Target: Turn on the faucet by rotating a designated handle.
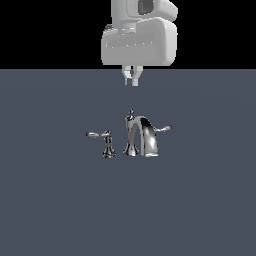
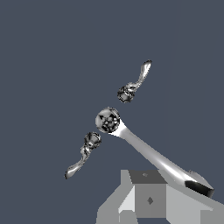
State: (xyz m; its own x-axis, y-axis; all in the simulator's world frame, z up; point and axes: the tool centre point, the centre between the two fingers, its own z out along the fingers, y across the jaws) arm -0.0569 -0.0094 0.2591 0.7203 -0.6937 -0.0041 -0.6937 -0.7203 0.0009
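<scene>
The gripper (image 1: pixel 131 80), fingers close together and holding nothing, hangs well above the faucet (image 1: pixel 142 135), whose handle (image 1: pixel 163 129) lies lower, toward the exterior view's right, blade pointing rightward beside the spout.

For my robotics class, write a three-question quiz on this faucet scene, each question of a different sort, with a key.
1. True or false: the tool is touching the faucet.
2. In the exterior view, the handle to be turned points toward which side? A) that view's left B) that view's right C) straight up
3. Fill in: besides the spout, the faucet has a pointed post and ____ lever handles.

Key:
1. False; the tool hangs above the faucet with a clear gap.
2. B; the twin lever on its own pedestal points to the view's left.
3. Two.
</scene>
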